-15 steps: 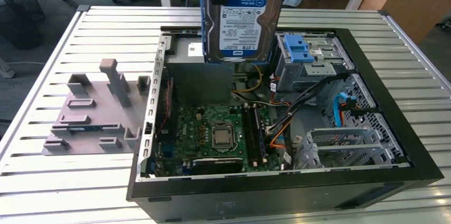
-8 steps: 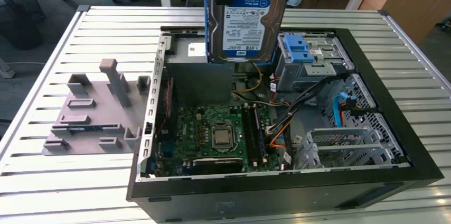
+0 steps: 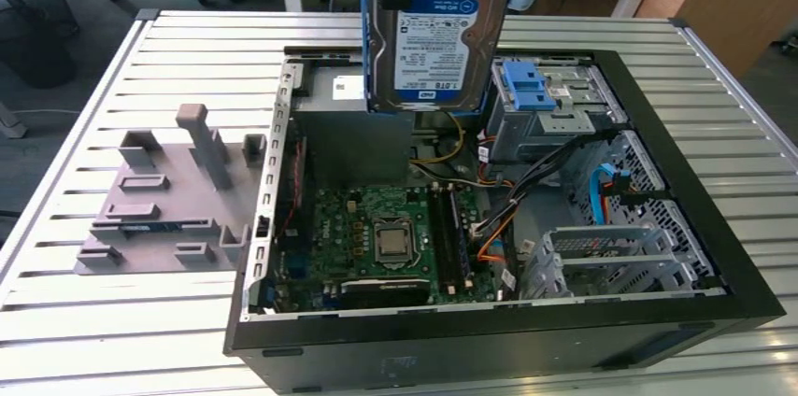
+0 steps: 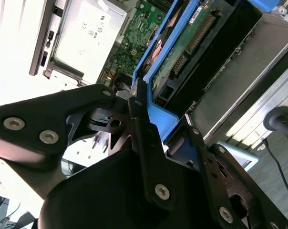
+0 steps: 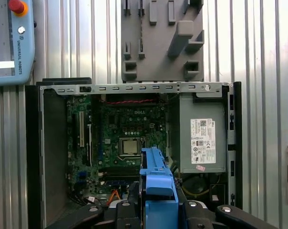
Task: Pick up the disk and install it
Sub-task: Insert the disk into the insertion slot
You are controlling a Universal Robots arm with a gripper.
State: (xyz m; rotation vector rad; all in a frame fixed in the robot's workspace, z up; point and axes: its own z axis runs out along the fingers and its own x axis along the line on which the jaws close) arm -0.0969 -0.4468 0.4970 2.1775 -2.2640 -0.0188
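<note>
The disk (image 3: 436, 36) hangs upright over the open computer case (image 3: 499, 351), long axis vertical, tool (image 4: 164, 119) pinching its blue bracket (image 5: 156, 176).

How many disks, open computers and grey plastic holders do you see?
disk: 1
open computer: 1
grey plastic holder: 1
Total: 3

Silver disk (image 3: 436, 36) — blue bracket (image 5: 157, 188)
</note>
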